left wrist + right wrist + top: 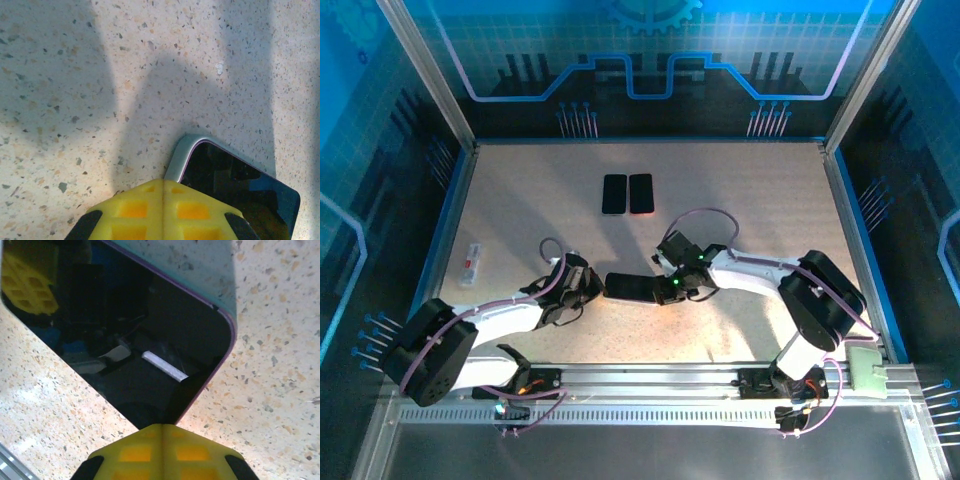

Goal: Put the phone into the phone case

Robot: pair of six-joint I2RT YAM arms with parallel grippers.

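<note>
Closest to each wrist camera are yellow, honeycomb-patterned fingers. The left gripper (162, 184) has its fingers pressed together along one seam, with nothing between them, and its tip meets a rounded corner of the phone (240, 187). The right gripper (161, 428) is pressed together the same way, with its tip at another corner of the phone (115, 340).

From above, we see the phone (632, 288) lying flat on the speckled table (740, 190), near the arms' side. Its long axis runs left to right. The left gripper (592, 287) is at its left end and the right gripper (667, 289) is at its right end.

Bare table stretches beyond the phone. Farther back, a left dark slab (614, 193) and a right dark slab (641, 193) lie just beside each other, their long sides pointing away from the arms. A small clear packet (472, 262) lies near the table's left edge, well apart from the phone.

The left wrist view gives us a pale grey rim around dark glass. The right wrist view gives us a thin purple rim, plus a yellow honeycomb shape at the far end of the glass. We cannot tell whether that shape is a reflection.
</note>
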